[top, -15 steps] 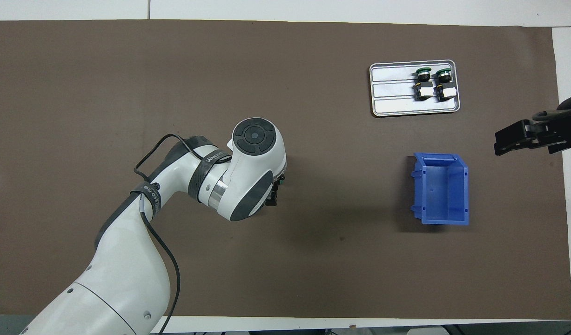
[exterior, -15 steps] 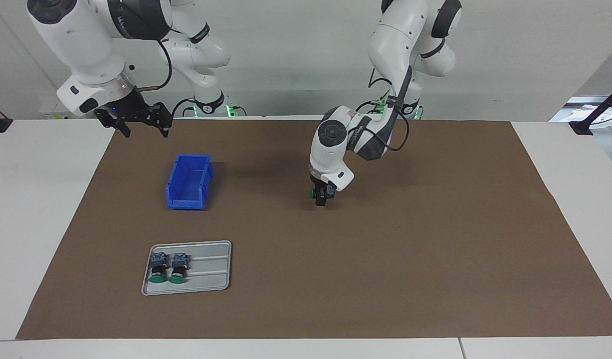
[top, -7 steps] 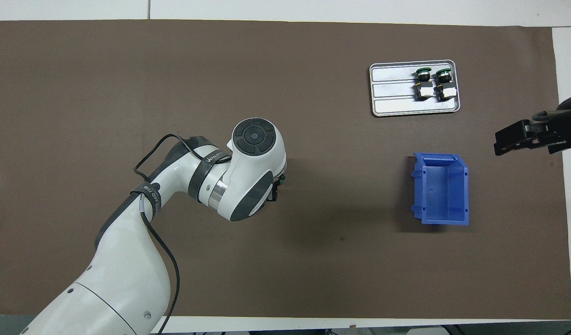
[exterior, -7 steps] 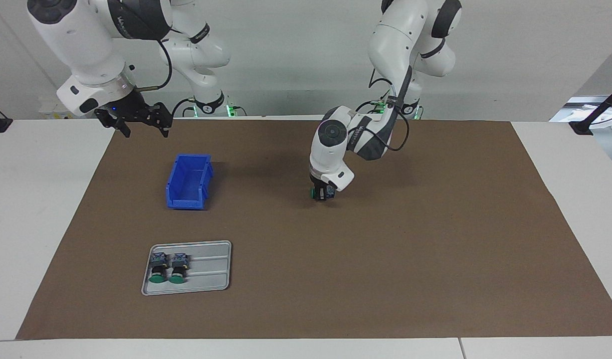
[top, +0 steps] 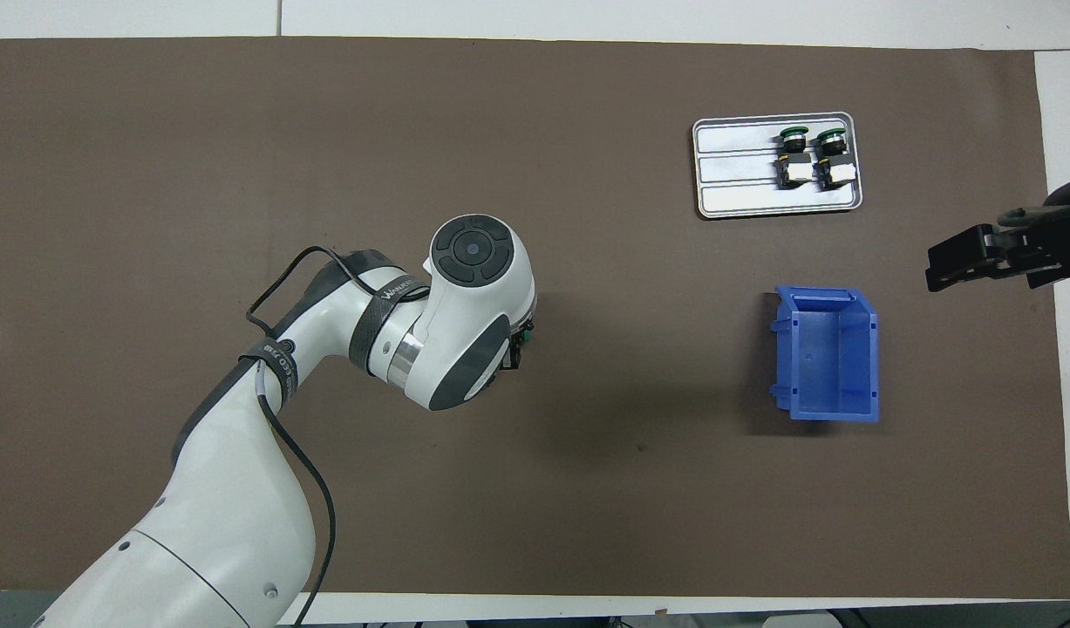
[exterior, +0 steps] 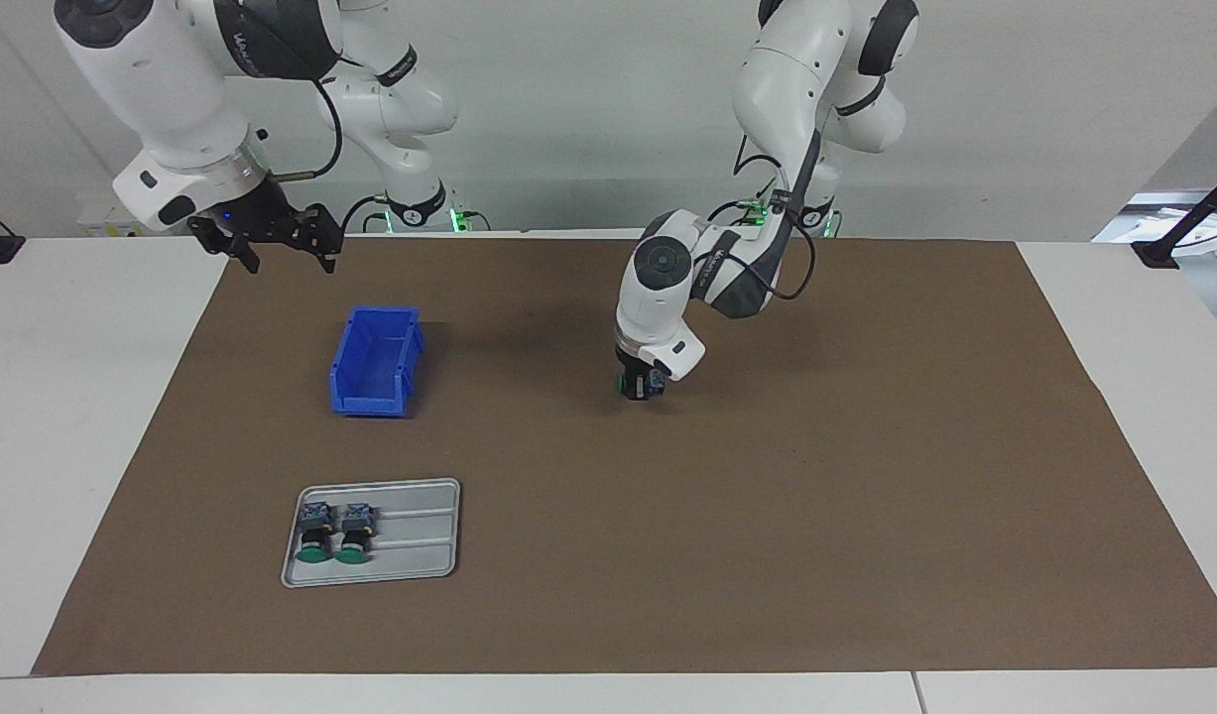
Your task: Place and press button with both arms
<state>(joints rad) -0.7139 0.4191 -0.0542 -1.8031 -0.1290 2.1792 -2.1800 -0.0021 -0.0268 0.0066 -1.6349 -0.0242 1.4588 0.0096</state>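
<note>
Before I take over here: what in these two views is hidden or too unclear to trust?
- Left gripper fingers: overhead, the arm's own wrist covers them; facing, they are too small to read beside the button.
- That button: overhead, only a green sliver shows past the wrist.
- Right gripper: overhead, its arm is cut off by the picture's edge.
- Blue bin: facing, its near wall hides part of the floor.

Table (exterior: 92,397), brown mat (exterior: 767,516), bin (exterior: 375,362), tray (exterior: 420,540)
</note>
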